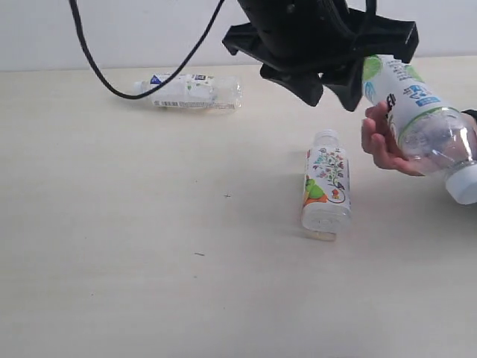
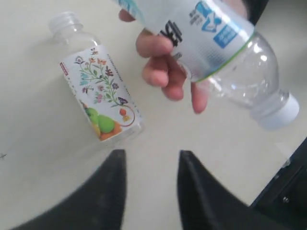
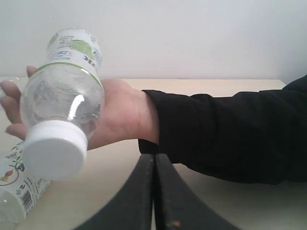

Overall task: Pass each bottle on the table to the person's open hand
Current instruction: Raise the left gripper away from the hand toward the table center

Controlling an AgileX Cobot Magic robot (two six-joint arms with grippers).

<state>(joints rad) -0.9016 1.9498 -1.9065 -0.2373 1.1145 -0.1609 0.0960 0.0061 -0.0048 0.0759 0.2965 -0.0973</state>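
The green-white bottle [image 1: 417,123] lies across the person's open hand [image 1: 380,142] at the right, white cap toward the front; it also shows as the green-white bottle [image 2: 216,52] [image 3: 62,96] on the hand [image 2: 163,67] [image 3: 120,115]. My left gripper [image 1: 332,101] [image 2: 151,160] hangs open just left of the hand, apart from the bottle, nothing between its fingers. The floral bottle [image 1: 326,186] [image 2: 100,98] [image 3: 14,187] lies capped on the table [image 1: 149,246]. The white-blue bottle [image 1: 190,91] lies at the back left. My right gripper [image 3: 154,155] is shut and empty, low by the black sleeve [image 3: 230,134]. No pink-red bottle is in view.
A black cable [image 1: 97,67] loops down from the left arm over the back of the table near the white-blue bottle. A pale wall runs behind the table's far edge. The person's forearm lies along the table's right side.
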